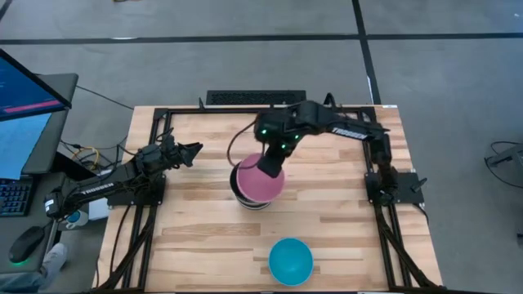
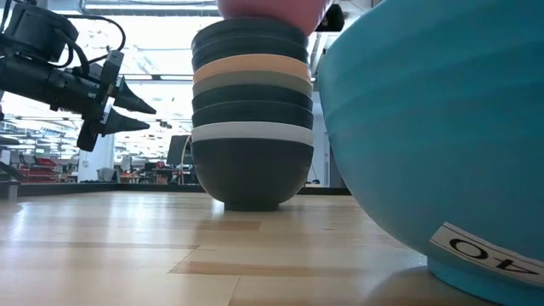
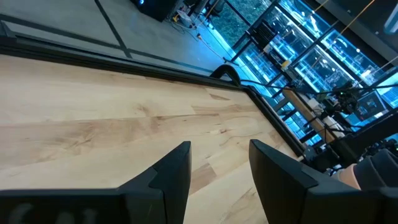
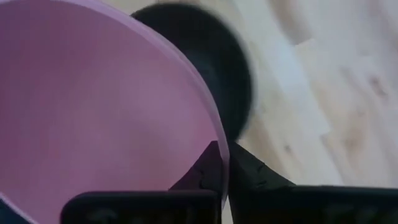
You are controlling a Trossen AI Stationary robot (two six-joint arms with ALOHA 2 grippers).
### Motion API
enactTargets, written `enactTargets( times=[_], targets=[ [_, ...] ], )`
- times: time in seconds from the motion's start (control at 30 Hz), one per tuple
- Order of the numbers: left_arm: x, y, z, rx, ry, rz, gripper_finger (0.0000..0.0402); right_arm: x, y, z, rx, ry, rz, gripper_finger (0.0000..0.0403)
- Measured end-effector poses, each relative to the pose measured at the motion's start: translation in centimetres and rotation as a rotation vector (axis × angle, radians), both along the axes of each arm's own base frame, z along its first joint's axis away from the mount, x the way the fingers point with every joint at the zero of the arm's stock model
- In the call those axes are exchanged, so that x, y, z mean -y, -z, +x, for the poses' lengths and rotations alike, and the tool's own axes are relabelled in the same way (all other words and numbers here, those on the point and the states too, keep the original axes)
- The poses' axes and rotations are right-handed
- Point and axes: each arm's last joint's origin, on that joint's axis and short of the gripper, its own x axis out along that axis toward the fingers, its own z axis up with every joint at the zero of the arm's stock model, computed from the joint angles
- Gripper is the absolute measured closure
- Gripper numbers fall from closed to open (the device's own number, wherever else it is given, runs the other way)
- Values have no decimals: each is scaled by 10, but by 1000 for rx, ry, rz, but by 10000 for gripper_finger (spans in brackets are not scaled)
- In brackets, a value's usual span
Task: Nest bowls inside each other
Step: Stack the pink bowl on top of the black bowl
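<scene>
A pink bowl (image 1: 258, 181) hangs in my right gripper (image 1: 274, 167) just above a stack of nested bowls (image 2: 251, 127). The stack (image 1: 248, 199) holds several bowls: black, white, grey-olive and orange. It stands on its bottom black bowl in the middle of the table. In the low view only the pink bowl's underside (image 2: 272, 8) shows, over the top black bowl. A bright blue bowl (image 1: 290, 261) stands upright near the table's near edge. My left gripper (image 1: 194, 151) is open and waits in the air left of the stack, touching nothing. My right gripper (image 4: 225, 167) pinches the pink bowl's rim (image 4: 219, 134), one finger inside the bowl and one outside (image 4: 249, 171). The fingers come from above, slanting down from the far right. The bowl sits over the stack's top black bowl (image 4: 211, 62); whether it touches it, I cannot tell.
The blue bowl (image 2: 442, 127) fills the low view's right side, close to the camera. A black frame (image 1: 155, 122) runs around the table's edges. Bare wood (image 1: 188, 237) lies left of and in front of the stack. A monitor and keyboard stand off the table's left.
</scene>
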Motion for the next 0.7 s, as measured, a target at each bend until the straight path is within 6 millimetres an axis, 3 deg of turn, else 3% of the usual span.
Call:
enactTargets(
  times=[0.2,0.33,0.57,0.7],
  targets=[
    [0,0,0,0,0,0,249,-9,3,9,43,-16,31,386],
    [0,0,0,0,-1,0,249,-3,0,13,86,40,29,369],
    [0,0,0,0,-1,0,249,8,3,15,85,71,24,392],
    [0,0,0,0,-2,0,249,8,3,14,82,71,48,368]
  ],
)
